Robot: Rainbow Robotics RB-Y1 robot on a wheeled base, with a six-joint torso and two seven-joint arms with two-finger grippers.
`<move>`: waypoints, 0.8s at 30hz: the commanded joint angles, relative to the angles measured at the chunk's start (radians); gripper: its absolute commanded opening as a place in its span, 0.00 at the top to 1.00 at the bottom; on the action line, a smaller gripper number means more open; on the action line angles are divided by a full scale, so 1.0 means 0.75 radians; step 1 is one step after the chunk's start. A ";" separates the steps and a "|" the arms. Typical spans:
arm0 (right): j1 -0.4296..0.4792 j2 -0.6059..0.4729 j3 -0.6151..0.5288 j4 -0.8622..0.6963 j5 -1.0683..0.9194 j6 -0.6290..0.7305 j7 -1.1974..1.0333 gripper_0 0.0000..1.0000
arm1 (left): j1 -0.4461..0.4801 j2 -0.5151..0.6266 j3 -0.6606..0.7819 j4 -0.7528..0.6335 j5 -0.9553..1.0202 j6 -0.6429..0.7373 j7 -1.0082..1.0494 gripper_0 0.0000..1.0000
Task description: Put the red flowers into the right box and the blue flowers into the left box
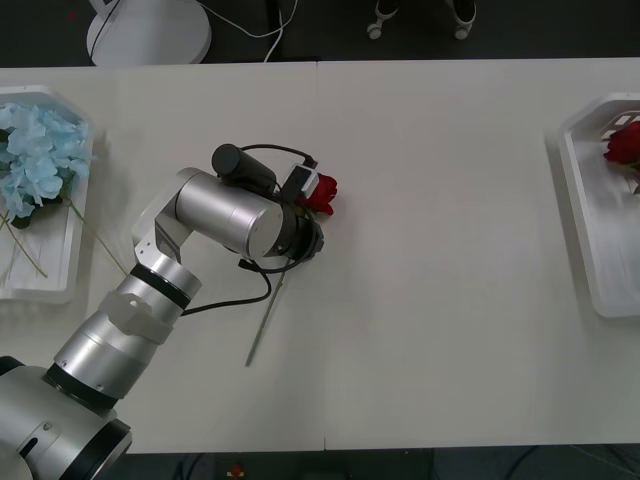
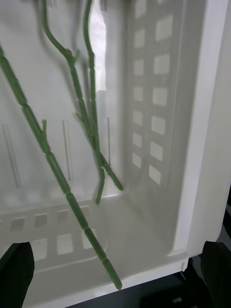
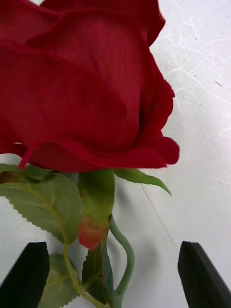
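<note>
Red flowers are split between two places: one deep-red artificial rose (image 1: 322, 193) lies on the white table (image 1: 450, 300) a little left of centre, its thin green stem (image 1: 266, 325) trailing toward the robot, and another red rose head (image 1: 624, 143) rests in the white shallow plastic tub at the table's right edge, the right box (image 1: 585, 240). In the right wrist view, three long green stems (image 2: 57, 173) lie across the perforated white floor and wall of that tub (image 2: 202, 120).

The left gripper (image 3: 115, 274) sits over the table rose, at the head end of its stem. Its black fingers (image 3: 26, 274) stand wide apart at either side of the stem just beneath the bloom (image 3: 82, 86), with serrated green leaves (image 3: 43, 202) between them (nothing is clamped; the fingers are clear of the stem). In the front view the silver left arm (image 1: 215, 215) covers the gripper itself and hides the part of the stem nearest the rose head.

The right gripper (image 2: 115, 274) hovers over the near corner of the right box, its black fingers (image 2: 17, 272) spread wide and holding nothing.

Pale sky-blue fluffy flower clusters (image 1: 35, 160) with green leaves fill the white plastic tub at the table's left edge, the left box (image 1: 45, 285), a few thin stems poking over its rim.
</note>
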 commanded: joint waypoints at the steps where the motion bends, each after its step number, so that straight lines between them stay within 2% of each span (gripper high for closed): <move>1: -0.082 -0.021 -0.144 -0.011 -0.105 0.069 0.179 0.00 | -0.060 -0.039 -0.033 -0.004 -0.016 -0.019 0.063 0.40; 2: -0.084 -0.023 -0.151 -0.031 -0.136 0.071 0.220 0.00 | -0.058 -0.039 -0.033 -0.002 -0.016 -0.019 0.061 0.50; 4: -0.089 -0.023 -0.151 -0.076 -0.177 0.073 0.271 0.00 | -0.060 -0.039 -0.033 -0.002 -0.018 -0.019 0.059 0.57; 11: -0.086 0.020 -0.140 -0.293 -0.410 0.177 0.439 0.00 | -0.056 -0.037 -0.033 0.008 -0.035 -0.019 0.046 0.59; 12: -0.086 0.024 -0.138 -0.328 -0.475 0.204 0.467 0.00 | -0.058 -0.039 -0.031 0.016 -0.037 -0.019 0.042 0.67; 13: -0.086 0.026 -0.134 -0.336 -0.510 0.216 0.476 0.00 | -0.058 -0.039 -0.033 0.023 -0.039 -0.021 0.038 0.71; 15: -0.089 0.024 -0.130 -0.365 -0.659 0.259 0.519 0.00 | -0.056 -0.039 -0.033 0.041 -0.043 -0.046 0.030 0.93; 16: -0.089 0.026 -0.130 -0.373 -0.717 0.274 0.539 0.00 | -0.058 -0.039 -0.033 0.049 -0.045 -0.054 0.026 1.00; 24: -0.086 0.067 -0.101 -0.412 -1.026 0.308 0.637 0.00 | -0.058 -0.039 -0.033 0.055 -0.030 -0.107 0.024 1.00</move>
